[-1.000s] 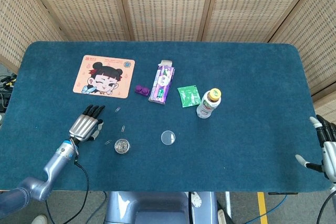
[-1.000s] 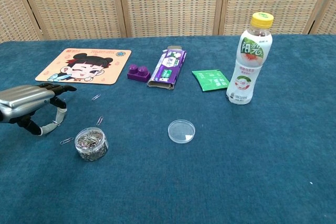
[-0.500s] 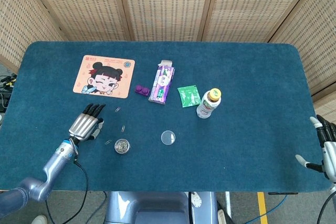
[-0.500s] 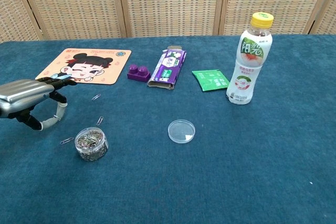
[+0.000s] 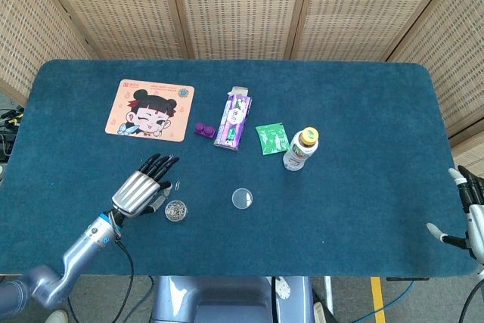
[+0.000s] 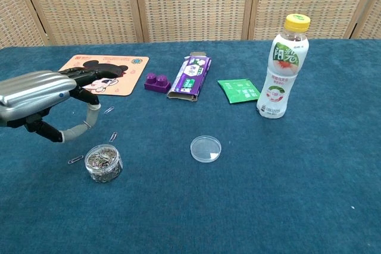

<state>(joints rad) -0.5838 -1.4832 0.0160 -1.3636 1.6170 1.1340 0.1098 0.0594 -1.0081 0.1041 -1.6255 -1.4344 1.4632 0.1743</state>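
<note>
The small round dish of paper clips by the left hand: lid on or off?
Off. The dish of paper clips stands open-topped, clips showing inside; the clear round lid lies apart on the cloth, and the left hand hovers nearby.

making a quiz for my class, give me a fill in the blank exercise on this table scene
1. The bottle has a ____ cap.
2. The small round tub near the left hand is full of ____.
3. The purple block lies between the cartoon mat and the purple ____.
4. The table is covered in ____ cloth.

Missing words: yellow; paper clips; box; blue
</note>
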